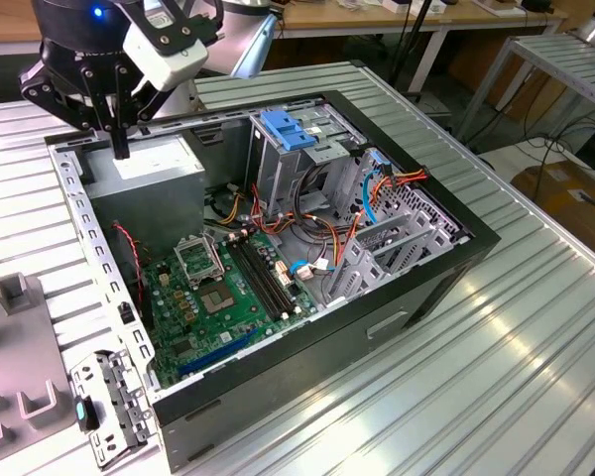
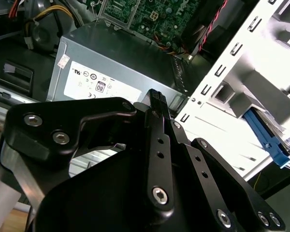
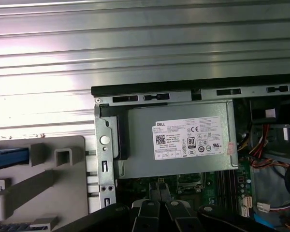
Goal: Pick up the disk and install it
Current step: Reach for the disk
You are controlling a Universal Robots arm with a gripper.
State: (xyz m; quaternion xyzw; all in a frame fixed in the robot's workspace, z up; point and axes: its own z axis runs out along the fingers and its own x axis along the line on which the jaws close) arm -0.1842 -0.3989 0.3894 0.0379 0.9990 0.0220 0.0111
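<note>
Tool [image 1: 121, 149] is seen pinched narrow, empty, just above the power supply [image 1: 154, 164]. Disk [image 3: 7, 158] is seen in grey fixture [image 3: 63, 193] near it.

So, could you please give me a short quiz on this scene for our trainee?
1. True or false: the black pincer grips the blue-framed flat disk.
2. The pincer hangs over: A the green motherboard; B the grey metal power-supply box with a white label; C the orange cables.
3. Fill in: the plastic latch atop the tall grey metal cage is ___.
Key: 1 false; 2 B; 3 blue.
</note>
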